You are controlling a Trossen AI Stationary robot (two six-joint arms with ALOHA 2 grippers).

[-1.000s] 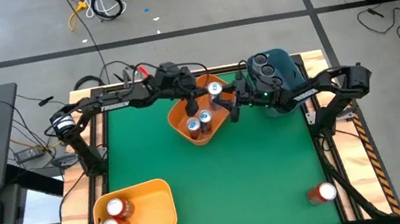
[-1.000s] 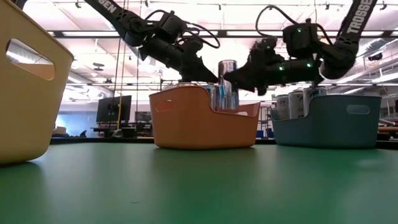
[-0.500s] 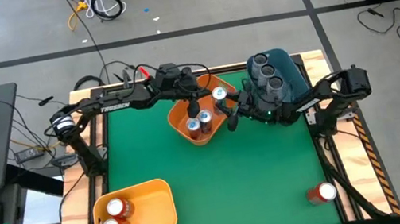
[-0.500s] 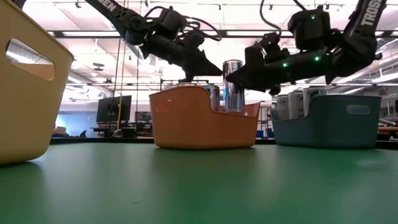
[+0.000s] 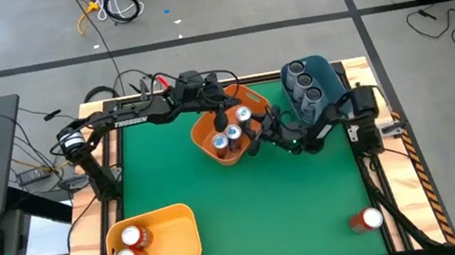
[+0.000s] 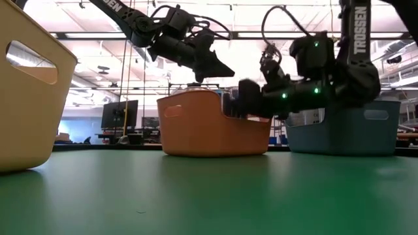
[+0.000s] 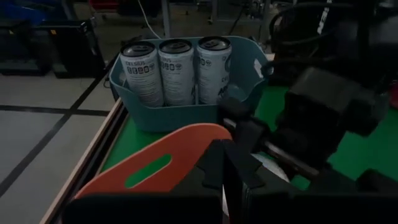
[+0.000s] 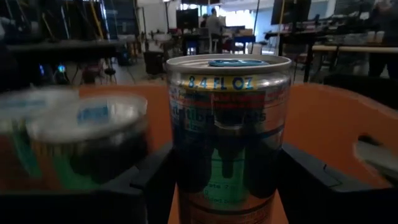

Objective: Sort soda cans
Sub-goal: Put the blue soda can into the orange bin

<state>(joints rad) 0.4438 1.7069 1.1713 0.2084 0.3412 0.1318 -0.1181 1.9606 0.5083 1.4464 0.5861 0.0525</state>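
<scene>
1. The bench (image 5: 249, 206) has a green top set in a light wooden frame, with dark rails along its left and right edges.
2. An orange bin (image 5: 210, 136) stands on the green near the far edge, about midway across.
3. A blue bin (image 5: 328, 70) stands just to the right of it, at the far right corner; in the low view the two sit close side by side.
4. A yellow bin (image 5: 175, 232) stands at the near left corner, well apart from the other two.
5. One red-orange can (image 5: 367, 219) stands upright directly on the bench near the near right corner, by the frame.
</scene>
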